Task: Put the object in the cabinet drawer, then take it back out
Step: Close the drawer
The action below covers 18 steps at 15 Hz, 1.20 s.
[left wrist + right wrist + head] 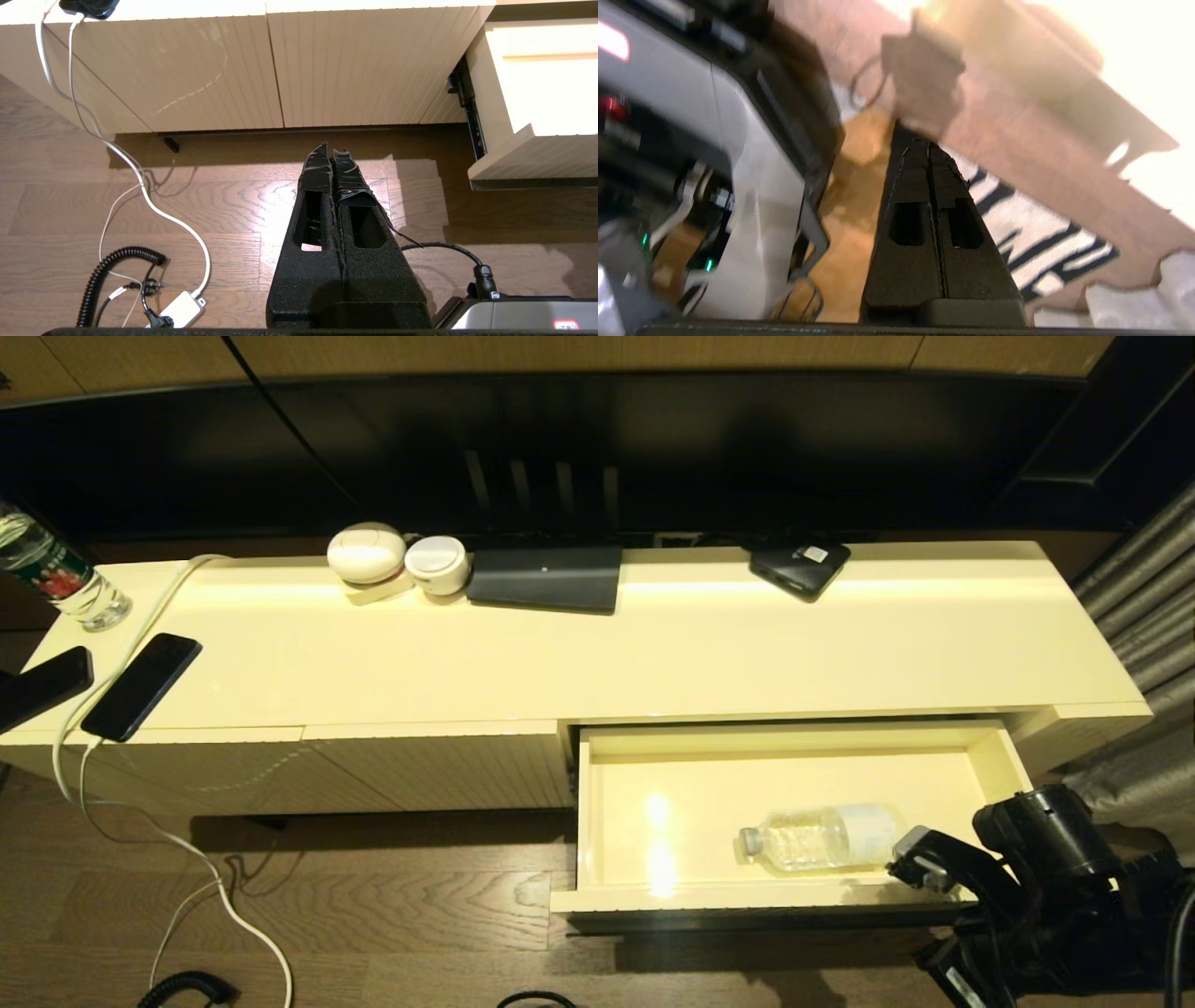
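Observation:
The cabinet drawer (747,899) stands pulled open below the right half of the cream cabinet, and its ribbed front also shows in the left wrist view (537,154). The clear water bottle (817,838) lies on its side in the drawer near the front right, its pale cap (750,841) pointing left. Nothing holds it. My right arm (1018,877) sits just right of the drawer's front corner. The right gripper (930,142) is shut and empty, aimed at the floor. My left gripper (331,148) is shut and empty, low over the wooden floor in front of the closed ribbed panels.
On the cabinet top are a labelled bottle (56,581), two phones (142,685), two white round devices (366,553), a dark flat box (546,577) and a black device (799,566). A white cable (140,821) trails to the floor. A striped rug (1045,242) lies beneath the right gripper.

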{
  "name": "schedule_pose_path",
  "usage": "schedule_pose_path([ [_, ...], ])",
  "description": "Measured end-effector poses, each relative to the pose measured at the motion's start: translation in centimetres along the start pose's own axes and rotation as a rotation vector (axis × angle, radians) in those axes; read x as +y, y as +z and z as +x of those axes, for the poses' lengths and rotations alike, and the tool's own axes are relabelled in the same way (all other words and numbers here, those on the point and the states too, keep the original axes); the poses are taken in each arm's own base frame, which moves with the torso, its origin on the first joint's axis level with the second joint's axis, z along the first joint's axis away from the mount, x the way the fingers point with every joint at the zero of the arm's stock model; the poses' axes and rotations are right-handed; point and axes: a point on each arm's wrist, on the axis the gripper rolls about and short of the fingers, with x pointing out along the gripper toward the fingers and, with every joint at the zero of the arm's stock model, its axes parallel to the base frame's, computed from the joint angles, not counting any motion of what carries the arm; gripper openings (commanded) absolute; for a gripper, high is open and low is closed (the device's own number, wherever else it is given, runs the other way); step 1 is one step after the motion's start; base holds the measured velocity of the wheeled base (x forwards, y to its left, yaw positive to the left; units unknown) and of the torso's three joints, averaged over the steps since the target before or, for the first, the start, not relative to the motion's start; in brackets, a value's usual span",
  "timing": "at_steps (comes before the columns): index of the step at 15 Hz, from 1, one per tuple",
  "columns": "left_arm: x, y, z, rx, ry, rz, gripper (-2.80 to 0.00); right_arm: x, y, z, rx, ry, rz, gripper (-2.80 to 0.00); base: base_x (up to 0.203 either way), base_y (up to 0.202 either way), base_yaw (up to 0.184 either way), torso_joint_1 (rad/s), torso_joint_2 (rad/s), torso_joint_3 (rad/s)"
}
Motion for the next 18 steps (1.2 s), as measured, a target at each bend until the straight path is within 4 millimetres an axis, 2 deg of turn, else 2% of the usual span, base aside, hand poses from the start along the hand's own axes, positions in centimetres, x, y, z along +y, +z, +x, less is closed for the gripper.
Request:
schedule_pose_path([
  [8,0.0,0.0,0.0,0.001,0.000,0.000,-2.80,-0.7,1.7,1.0,-0.153,-0.111,0.006,-2.80,0.000,0.000,0.000,0.000,0.00,0.000],
  [18,0.0,0.0,0.0,0.000,0.000,0.000,-2.80,-1.8,5.0,1.3,-0.454,-0.208,-0.001,-2.80,0.000,0.000,0.000,0.000,0.00,0.000],
])
